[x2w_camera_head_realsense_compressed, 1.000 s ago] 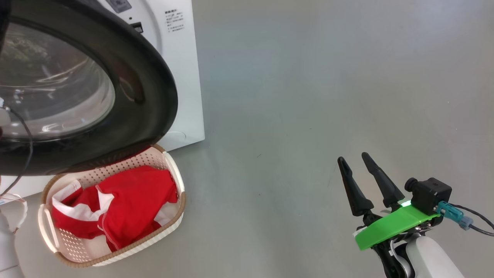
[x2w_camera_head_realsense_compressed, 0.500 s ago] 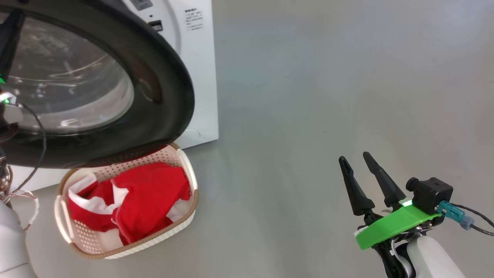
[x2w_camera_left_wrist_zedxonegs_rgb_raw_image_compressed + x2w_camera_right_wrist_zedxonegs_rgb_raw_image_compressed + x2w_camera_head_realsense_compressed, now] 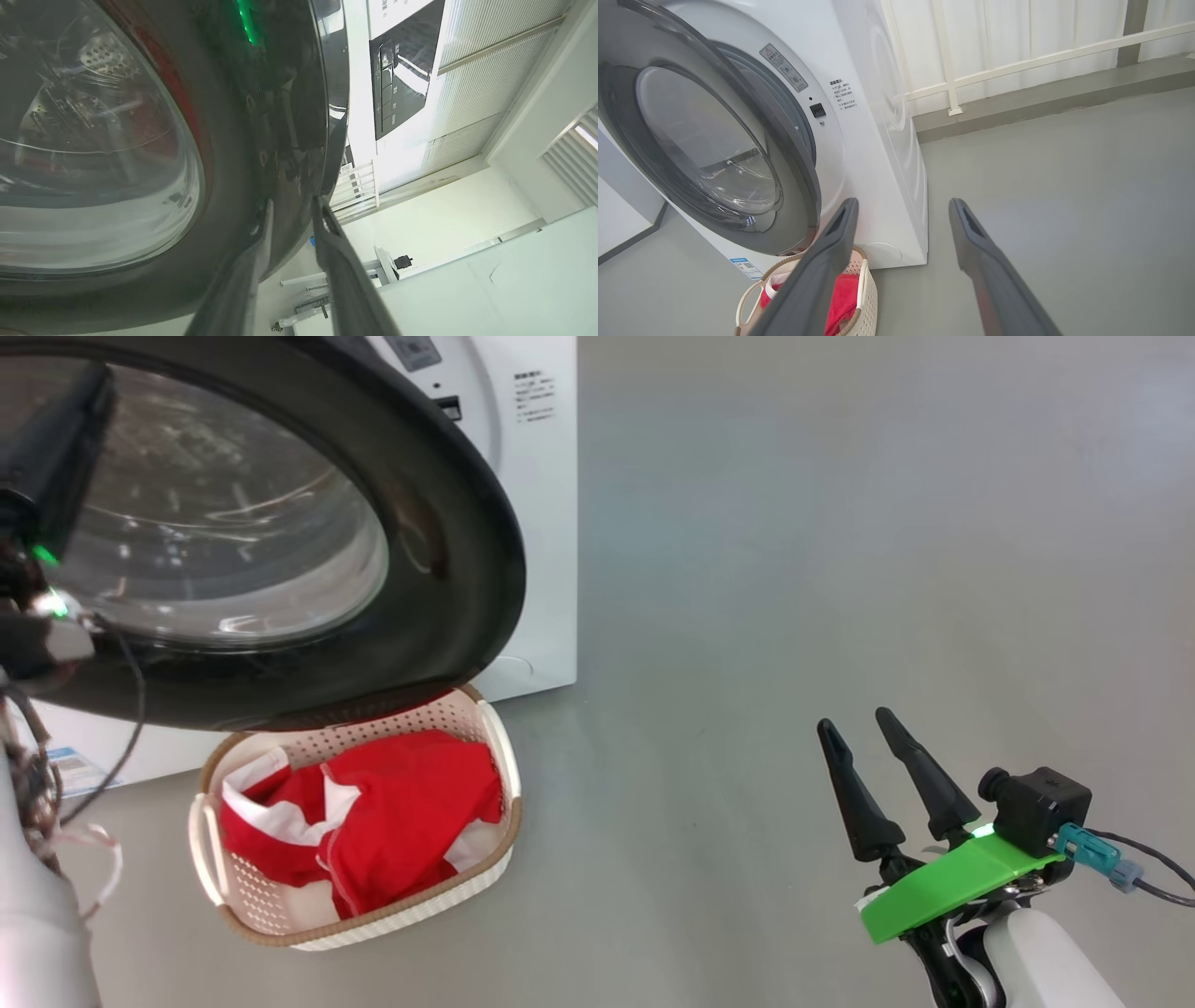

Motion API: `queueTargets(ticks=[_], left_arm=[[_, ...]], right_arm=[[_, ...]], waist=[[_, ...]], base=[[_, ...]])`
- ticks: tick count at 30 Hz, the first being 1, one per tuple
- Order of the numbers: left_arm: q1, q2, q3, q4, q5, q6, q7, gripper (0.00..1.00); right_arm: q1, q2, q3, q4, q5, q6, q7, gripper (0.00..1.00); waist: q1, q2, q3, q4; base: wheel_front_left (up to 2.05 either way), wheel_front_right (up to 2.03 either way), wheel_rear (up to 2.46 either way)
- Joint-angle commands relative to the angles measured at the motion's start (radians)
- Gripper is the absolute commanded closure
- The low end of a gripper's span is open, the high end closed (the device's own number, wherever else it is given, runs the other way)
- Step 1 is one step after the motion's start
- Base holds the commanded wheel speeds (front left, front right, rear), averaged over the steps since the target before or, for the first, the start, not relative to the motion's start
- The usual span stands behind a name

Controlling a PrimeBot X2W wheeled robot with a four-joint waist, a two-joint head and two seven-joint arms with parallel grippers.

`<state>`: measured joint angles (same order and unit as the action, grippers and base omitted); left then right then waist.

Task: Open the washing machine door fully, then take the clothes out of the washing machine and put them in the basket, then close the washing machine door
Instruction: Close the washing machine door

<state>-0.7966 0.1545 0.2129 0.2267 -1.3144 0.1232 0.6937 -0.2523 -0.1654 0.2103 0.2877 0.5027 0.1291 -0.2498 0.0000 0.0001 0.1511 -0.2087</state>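
– Left wrist view: what has the left gripper [image 3: 293,203] got?
– Nothing. The edge of the door's glossy rim runs between the two fingers [image 3: 336,261], which are opening.
– And the right gripper [image 3: 851,719]?
– Head view: fingers spread, holding nothing, hovering over bare floor [image 3: 794,569] well to the right of everything. It sits at the same spot in the picture as a second ago.
– Has anything moved, then?
– The whole scene has slid right together, so the camera turned. More of the left arm's dark wrist now shows at the left edge, in front of the glass.
– Where are the clothes [image 3: 392,812]?
– Heaped red and white in the basket [image 3: 420,901], which stands on the floor just in front of the washer [image 3: 541,523]. The door, swung out from the washer, overhangs the basket's far end.
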Motion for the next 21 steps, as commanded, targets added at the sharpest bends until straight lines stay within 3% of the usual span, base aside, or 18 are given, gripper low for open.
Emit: queueTargets(ticks=[1,11,21], left_arm=[[0.019,0.046,0.012,-0.049,0.01,-0.006,0.007,0.0],[0.155,0.064,-0.026,-0.175,0.093,-0.052,-0.018,0.0],[0.282,0.099,-0.054,-0.254,0.2,-0.135,-0.083,0.0]], right_arm=[[-0.014,-0.01,0.018,-0.02,0.002,0.002,-0.012,0.0],[-0.007,-0.026,0.02,-0.018,0.002,0.002,-0.012,0.0],[0.004,-0.034,0.013,-0.018,0.001,0.002,-0.012,0.0]], waist=[[0.0,-0.0001,-0.012,0.018],[0.0,-0.0001,-0.034,0.087],[0.0,-0.0001,-0.056,0.151]], base=[[0.0,0.0,0.0],[0.0,0.0,0.0],[0.0,0.0,0.0]])
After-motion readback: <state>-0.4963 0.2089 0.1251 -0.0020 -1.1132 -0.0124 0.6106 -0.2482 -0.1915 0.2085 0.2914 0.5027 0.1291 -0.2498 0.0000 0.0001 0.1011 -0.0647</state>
